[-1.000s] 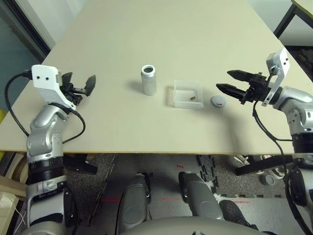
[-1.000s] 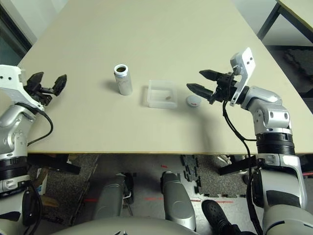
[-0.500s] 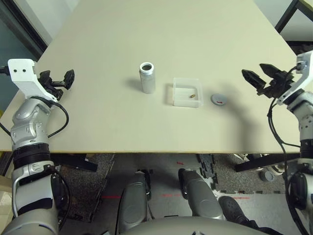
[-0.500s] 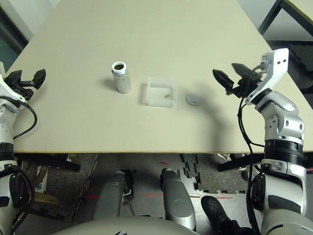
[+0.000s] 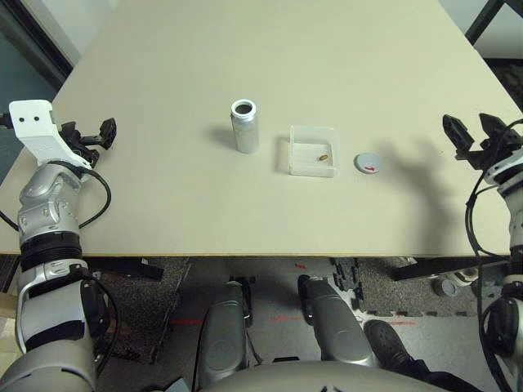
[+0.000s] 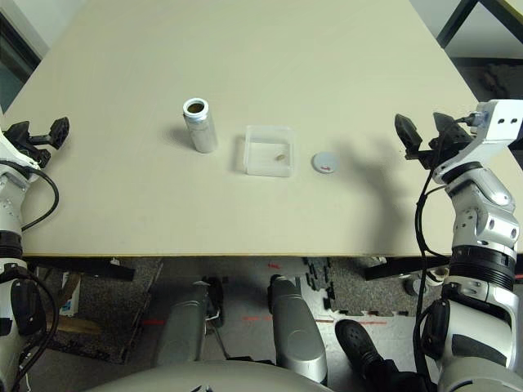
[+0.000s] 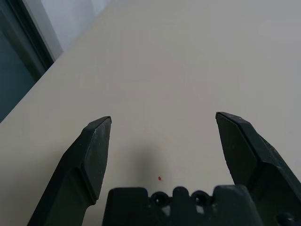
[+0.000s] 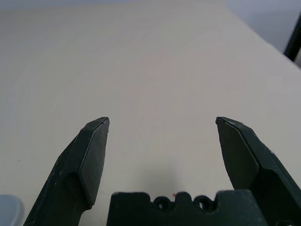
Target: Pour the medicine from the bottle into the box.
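Observation:
The silver-grey bottle (image 5: 245, 126) stands upright with its mouth uncovered, left of the table's middle. Just to its right sits the clear box (image 5: 313, 150), and one small brownish medicine pill (image 5: 322, 155) lies inside it. The round grey cap (image 5: 367, 163) with a red mark lies flat on the table right of the box. My left gripper (image 5: 88, 133) hovers open and empty at the table's left edge, far from the bottle. At the right edge my right gripper (image 5: 472, 130) is also open and empty, well right of the cap.
The beige table (image 5: 270, 57) stretches wide and bare behind the objects. Dark table legs (image 5: 486, 16) of another table stand at the far right. A black cable (image 5: 102, 200) loops off my left forearm near the table's front-left edge.
Both arms have drawn further outward to the table's side edges, grippers staying open. The bottle, box and cap rest where they were; the head camera tilted slightly.

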You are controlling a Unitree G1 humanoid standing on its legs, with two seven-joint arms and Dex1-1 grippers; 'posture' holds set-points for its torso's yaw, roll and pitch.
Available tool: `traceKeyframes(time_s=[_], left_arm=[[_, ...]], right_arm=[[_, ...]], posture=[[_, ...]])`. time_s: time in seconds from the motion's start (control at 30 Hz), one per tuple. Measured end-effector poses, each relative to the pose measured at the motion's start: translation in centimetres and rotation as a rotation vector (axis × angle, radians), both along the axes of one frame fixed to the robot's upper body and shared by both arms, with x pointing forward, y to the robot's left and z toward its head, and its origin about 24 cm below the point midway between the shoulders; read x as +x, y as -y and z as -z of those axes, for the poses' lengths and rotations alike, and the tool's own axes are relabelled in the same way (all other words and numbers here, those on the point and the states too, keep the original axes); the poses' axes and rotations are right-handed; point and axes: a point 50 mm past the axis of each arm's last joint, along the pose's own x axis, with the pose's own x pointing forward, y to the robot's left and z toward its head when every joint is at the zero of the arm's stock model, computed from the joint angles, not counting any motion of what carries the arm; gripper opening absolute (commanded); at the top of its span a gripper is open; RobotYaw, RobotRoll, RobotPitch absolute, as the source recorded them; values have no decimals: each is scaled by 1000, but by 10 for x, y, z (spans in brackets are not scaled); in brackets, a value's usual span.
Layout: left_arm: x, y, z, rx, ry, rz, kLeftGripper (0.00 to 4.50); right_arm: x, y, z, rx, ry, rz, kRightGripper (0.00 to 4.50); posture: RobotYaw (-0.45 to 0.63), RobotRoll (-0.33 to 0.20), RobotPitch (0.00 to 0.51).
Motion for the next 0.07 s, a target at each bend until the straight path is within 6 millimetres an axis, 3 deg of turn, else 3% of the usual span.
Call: traceKeyframes(time_s=[0.07], left_arm=[[1,-3,-3,3,4,-11,4458]], right_arm=[[-1,3,2,5,1,21,4500]], posture=[[-208,0,237]])
